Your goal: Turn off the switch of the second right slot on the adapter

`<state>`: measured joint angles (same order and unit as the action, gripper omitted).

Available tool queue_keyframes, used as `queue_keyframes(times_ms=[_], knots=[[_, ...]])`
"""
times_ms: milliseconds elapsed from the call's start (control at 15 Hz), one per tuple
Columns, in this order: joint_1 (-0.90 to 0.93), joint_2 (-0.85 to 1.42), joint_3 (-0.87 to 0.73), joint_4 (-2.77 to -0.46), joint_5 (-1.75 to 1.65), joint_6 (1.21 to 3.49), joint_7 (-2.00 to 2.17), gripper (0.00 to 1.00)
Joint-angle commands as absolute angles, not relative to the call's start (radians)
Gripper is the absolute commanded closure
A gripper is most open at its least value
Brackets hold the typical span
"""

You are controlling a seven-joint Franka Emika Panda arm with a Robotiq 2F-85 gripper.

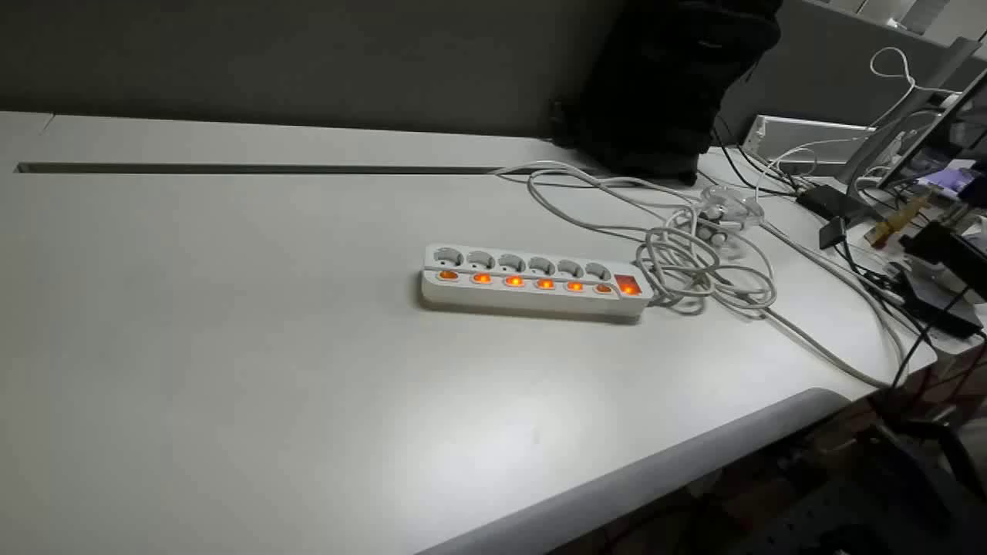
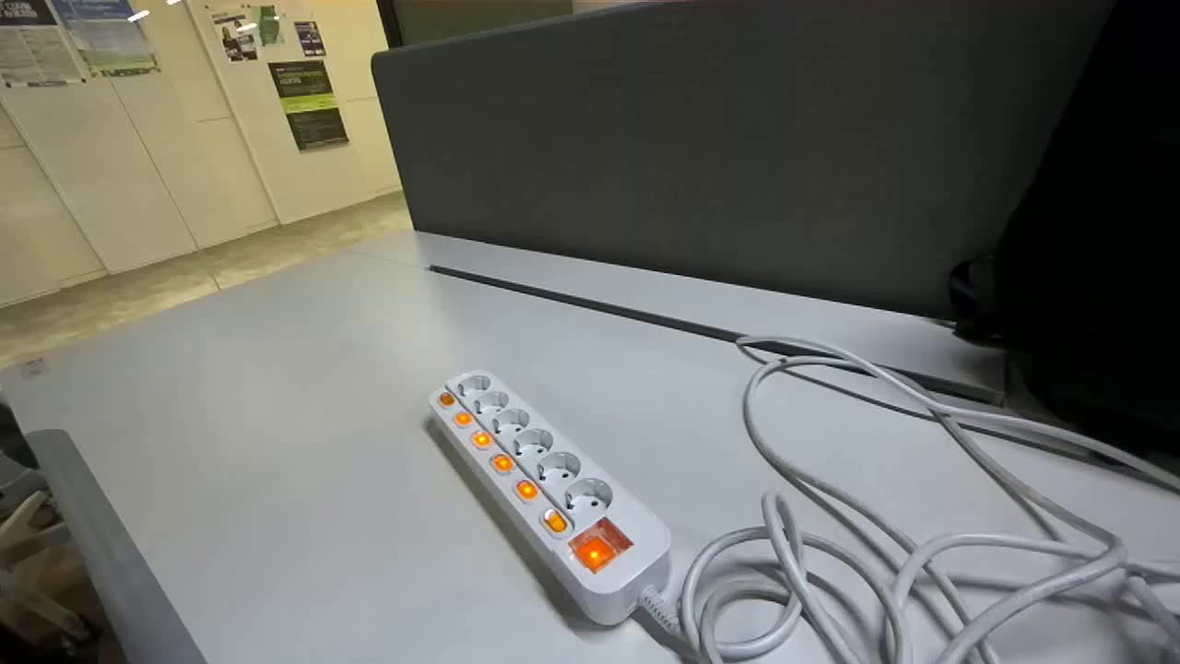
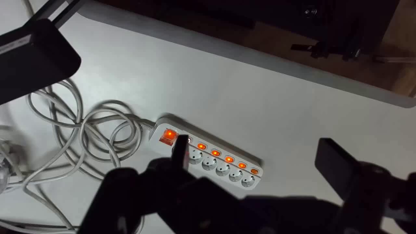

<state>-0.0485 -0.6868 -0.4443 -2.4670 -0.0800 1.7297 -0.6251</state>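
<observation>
The adapter is a white power strip (image 1: pixel 532 302) (image 2: pixel 516 503) (image 3: pixel 213 156) lying on the desk, with one row of sockets and a row of orange switches. The second switch from its cable end (image 1: pixel 575 286) (image 2: pixel 526 490) (image 3: pixel 201 146) glows. The end switches of the row look dim in an exterior view. A large red main switch (image 1: pixel 628 286) (image 2: pixel 595 551) (image 3: pixel 169 136) is lit beside the cable. My gripper (image 3: pixel 253 144) is open and empty above the desk in the wrist view. Its left finger hides part of the strip near the main switch. The gripper is outside both exterior views.
Looped grey cable (image 1: pixel 678 262) (image 2: pixel 784 553) (image 3: pixel 81 125) lies at the strip's cable end. A black backpack (image 1: pixel 663 85) leans on the dark partition (image 1: pixel 308 62) (image 2: pixel 719 138). The desk's rounded grey edge (image 1: pixel 655 470) (image 3: pixel 227 53) runs along one side. Electronics and wires crowd the far corner.
</observation>
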Motion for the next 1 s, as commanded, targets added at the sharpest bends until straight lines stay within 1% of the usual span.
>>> queue_keyframes(times_ms=[0,733,933], knots=[[-0.076,-0.678,-0.422,-2.466,-0.065,1.730,-0.641,0.00],[-0.076,-0.678,-0.422,-2.466,-0.065,1.731,-0.642,0.00],[-0.087,-0.659,-0.412,-2.507,-0.076,1.842,-0.627,0.00]])
